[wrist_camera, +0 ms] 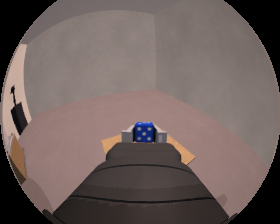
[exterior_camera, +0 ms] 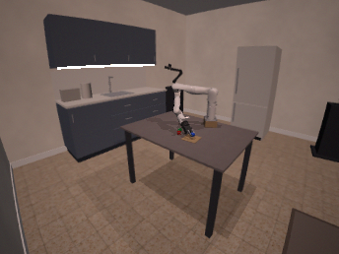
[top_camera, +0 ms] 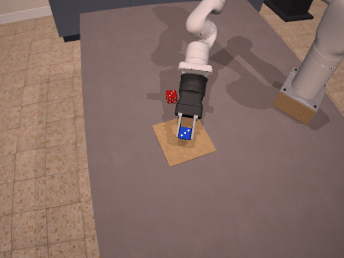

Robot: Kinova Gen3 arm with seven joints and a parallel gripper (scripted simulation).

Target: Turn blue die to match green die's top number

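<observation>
Around the middle of the tabletop [top_camera: 260,197], somewhat nearer the left edge as seen from above: tan mat [top_camera: 172,153], lying flat. Blue die [top_camera: 186,133] over the mat's far half, between the fingers of the claw [top_camera: 186,134]. Fingers flush against two opposite sides of the die, so judged clamped on it. Upward-facing side appears to show three pips; wrist view shows another face, count too blurred to trust.

Red die [top_camera: 171,96] off the mat, near its far corner, apart from the claw. Green die not made out from above, probably hidden by the arm; target number therefore unread.

Step in hand, as judged: reorienting the blue die. Roll the wrist slowly, keep the die low over the mat centre, set down flat before opening, retreat without brushing the red die.

Tabletop grey-brown, matte. Arm's wooden base block [top_camera: 292,109] near the right edge. Beyond: dark kitchen counter [exterior_camera: 99,111], fridge [exterior_camera: 255,91], tiled floor.
</observation>
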